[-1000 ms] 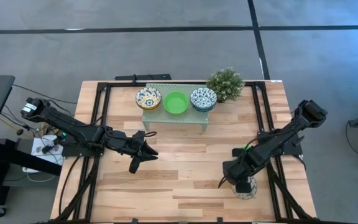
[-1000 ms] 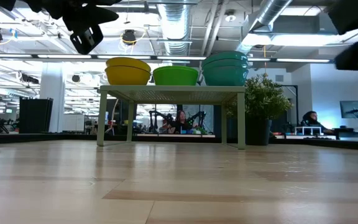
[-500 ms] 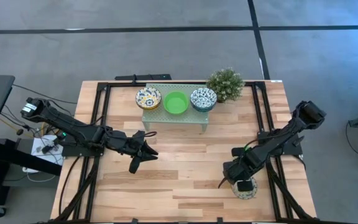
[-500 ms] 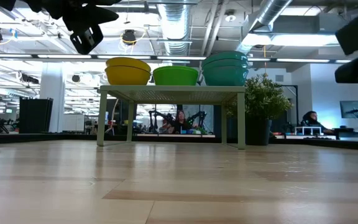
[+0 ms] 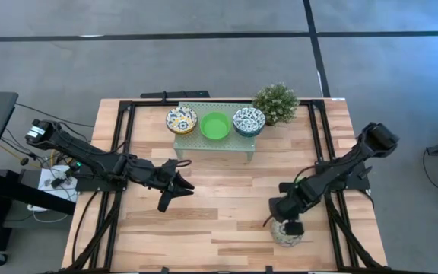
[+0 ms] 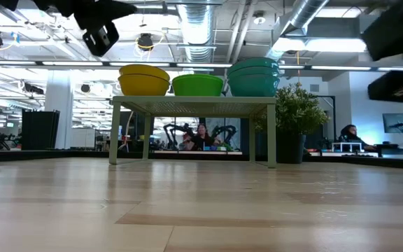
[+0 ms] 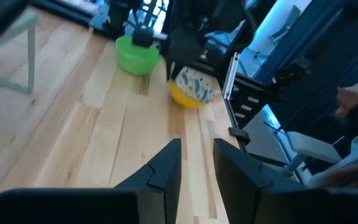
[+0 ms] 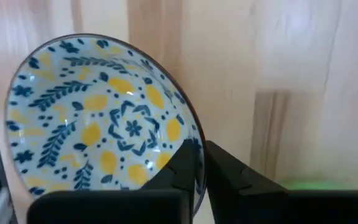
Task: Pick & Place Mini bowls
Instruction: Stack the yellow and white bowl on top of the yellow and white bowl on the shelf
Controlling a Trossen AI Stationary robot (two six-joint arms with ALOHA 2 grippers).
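Wood table (image 5: 226,198), small green shelf (image 5: 213,144) near its far edge carrying mini bowls, a yellow-patterned (image 5: 181,119) stack, green (image 5: 215,125), a blue-patterned (image 5: 249,121) stack; right gripper (image 5: 291,227) pinches a floral bowl (image 8: 98,134) rim near the front edge, so placing likely remains; left gripper (image 5: 172,188) hovers mid-table, fingers slightly parted, empty.

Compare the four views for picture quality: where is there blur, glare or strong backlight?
Left wrist view: soft throughout, the green bowl and patterned bowl smeared. Right wrist view: the yellow-blue floral bowl sharp, its bright floor washed out. Low view: ceiling lights glare behind the small shelf, dark arms blurred at the top corners. High view: even light, crisp.
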